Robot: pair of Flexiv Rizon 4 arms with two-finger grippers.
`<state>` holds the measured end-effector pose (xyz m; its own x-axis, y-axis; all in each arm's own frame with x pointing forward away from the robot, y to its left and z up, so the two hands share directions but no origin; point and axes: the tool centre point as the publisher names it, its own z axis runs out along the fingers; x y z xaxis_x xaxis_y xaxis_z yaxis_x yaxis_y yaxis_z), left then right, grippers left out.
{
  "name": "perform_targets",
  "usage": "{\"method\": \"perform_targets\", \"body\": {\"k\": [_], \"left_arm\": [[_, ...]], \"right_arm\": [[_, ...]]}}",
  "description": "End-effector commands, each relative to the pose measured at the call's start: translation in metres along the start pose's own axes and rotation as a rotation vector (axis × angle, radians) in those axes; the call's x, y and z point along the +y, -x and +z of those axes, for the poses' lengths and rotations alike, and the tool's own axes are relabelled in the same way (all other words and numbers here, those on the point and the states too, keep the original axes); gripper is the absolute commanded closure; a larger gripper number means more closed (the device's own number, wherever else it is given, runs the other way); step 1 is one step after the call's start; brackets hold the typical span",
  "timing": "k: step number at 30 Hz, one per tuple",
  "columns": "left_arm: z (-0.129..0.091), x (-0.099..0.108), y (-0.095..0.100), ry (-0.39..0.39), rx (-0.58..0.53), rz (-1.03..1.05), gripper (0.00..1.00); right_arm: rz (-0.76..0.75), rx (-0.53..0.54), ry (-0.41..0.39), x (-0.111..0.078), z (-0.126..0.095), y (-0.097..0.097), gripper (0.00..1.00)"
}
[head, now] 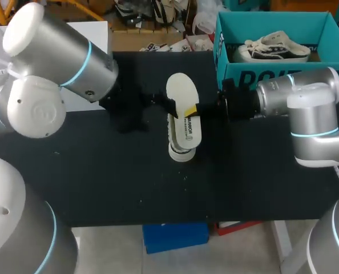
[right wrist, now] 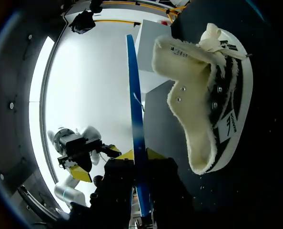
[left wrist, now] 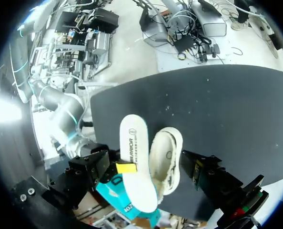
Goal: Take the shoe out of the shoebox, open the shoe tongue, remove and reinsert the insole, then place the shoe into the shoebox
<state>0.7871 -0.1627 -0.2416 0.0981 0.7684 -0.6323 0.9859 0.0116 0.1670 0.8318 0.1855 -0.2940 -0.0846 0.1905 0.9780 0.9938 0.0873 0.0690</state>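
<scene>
- White insole [head: 181, 90] is out of the shoe [right wrist: 208, 95], pinched in right gripper [head: 192, 108]; left gripper [right wrist: 95, 162] spread.
- Next, I judge: hand it over to the left gripper.

A black table [head: 101, 177] dotted with small pale specks.

Cloth, fleece, card and matt black showing

The shoe [right wrist: 194, 81] is showing woven cloth sides, a smooth rubbery sole rim and a rough, fleecy cream lining. The insole [head: 182, 91] is looking smooth and matt white on its face, with a blue edge. The surface [head: 101, 182] is lying matt black and lightly flecked. The shoebox [head: 272, 71] is looking like matt teal card. The left arm [head: 61, 57] and right arm [head: 306, 94] are gleaming in smooth satin grey.
</scene>
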Motion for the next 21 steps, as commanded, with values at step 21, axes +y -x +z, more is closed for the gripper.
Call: {"method": "perform_targets", "body": {"k": [21], "left_arm": [[0.015,0.0,-0.036,0.005,-0.786,-0.196,0.0]], "right_arm": [[0.001,-0.002,-0.001,0.001,0.001,0.0,1.0]]}}
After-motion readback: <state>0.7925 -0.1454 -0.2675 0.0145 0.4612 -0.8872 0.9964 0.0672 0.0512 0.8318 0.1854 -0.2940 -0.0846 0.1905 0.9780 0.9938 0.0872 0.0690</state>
